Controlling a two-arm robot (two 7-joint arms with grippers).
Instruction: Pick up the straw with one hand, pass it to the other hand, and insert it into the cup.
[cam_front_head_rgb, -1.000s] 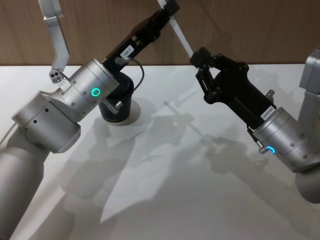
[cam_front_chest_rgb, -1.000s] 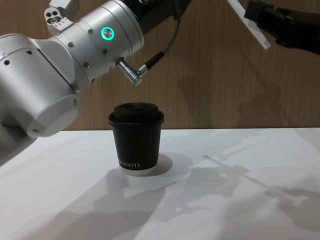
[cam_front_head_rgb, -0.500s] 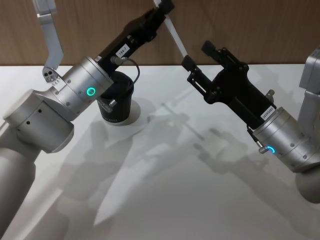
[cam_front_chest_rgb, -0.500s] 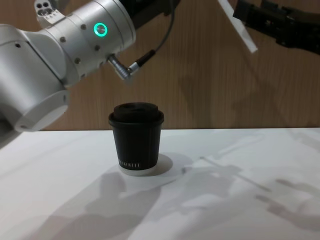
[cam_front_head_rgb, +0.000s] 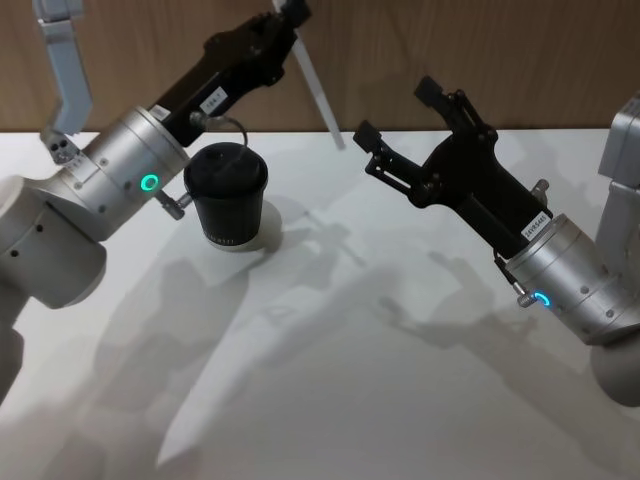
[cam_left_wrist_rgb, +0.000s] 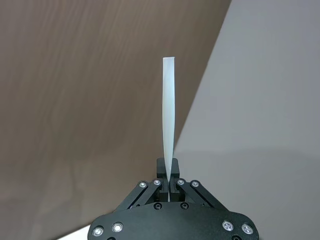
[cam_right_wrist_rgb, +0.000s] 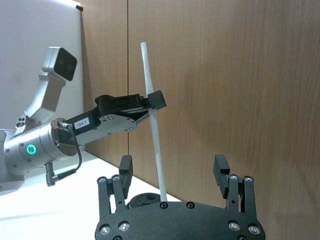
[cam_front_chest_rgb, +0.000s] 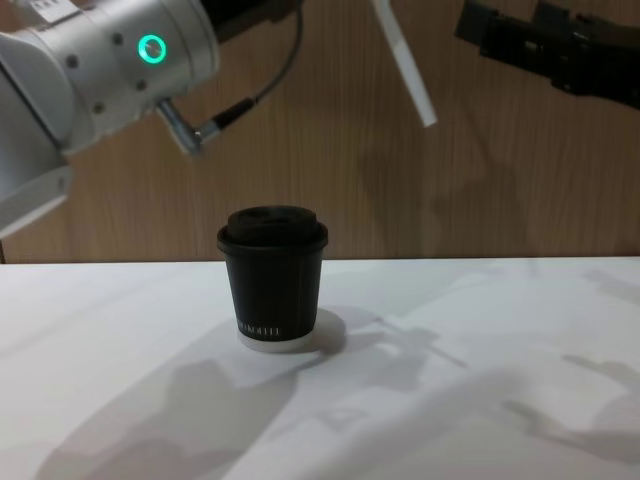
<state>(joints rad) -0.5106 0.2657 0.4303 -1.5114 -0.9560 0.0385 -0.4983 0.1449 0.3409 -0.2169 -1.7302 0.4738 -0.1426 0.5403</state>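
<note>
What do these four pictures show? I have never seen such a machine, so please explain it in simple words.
This is a robot with two arms, and each arm ends in a gripper. One picture looks down from its head, one looks across the table from its chest, and one comes from each wrist. On the white table stands a black cup with a lid. The left gripper, raised in the air, is shut on a thin white straw, which hangs slanted. The right gripper is open beside the straw and does not touch it.
</note>
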